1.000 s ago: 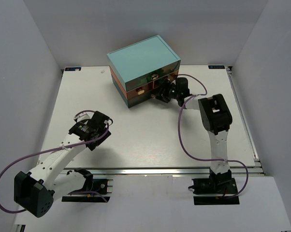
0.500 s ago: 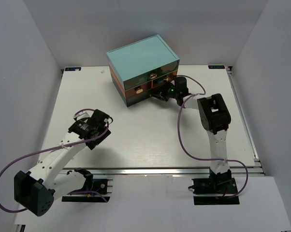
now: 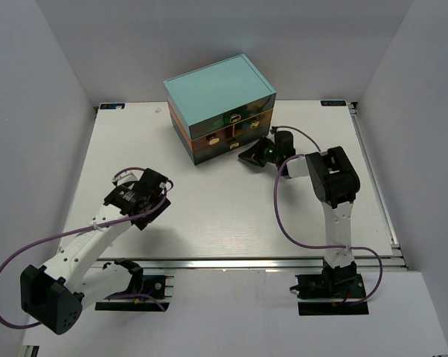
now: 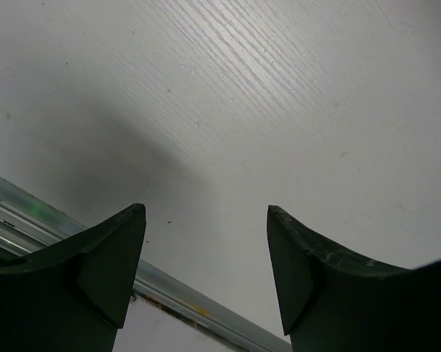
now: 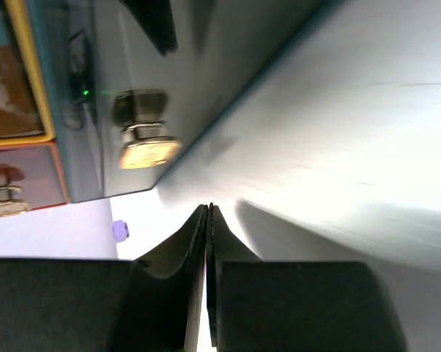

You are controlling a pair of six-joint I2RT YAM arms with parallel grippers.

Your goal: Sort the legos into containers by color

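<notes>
Right wrist: right gripper (image 5: 208, 214) pinched closed, nothing visibly held, beside the drawer knob (image 5: 143, 144) — likely positioned for pulling; left gripper (image 4: 206, 214) agape, idle.

Left arm (image 3: 86, 245): white tubular links with black joint housings; the largest housing, rounded and black, sits at the near left.
Right arm (image 3: 336, 223): slim white link topped by a boxy black housing.
Left cable (image 3: 16, 260): lilac-purple, routed outside the links in a wide loop.
Right cable (image 3: 277, 201): the same lilac-purple, also external.
Bases (image 3: 332, 286): flat black mounting blocks.
Left gripper (image 4: 206, 220): two matte, dark fingers (image 4: 110, 257), wedge-shaped with flat inner faces and faint scuffs.
Right gripper (image 5: 208, 209): dark fingers tapering to thin tips.
Indicator (image 3: 268, 152): small green light on the right wrist head.
</notes>
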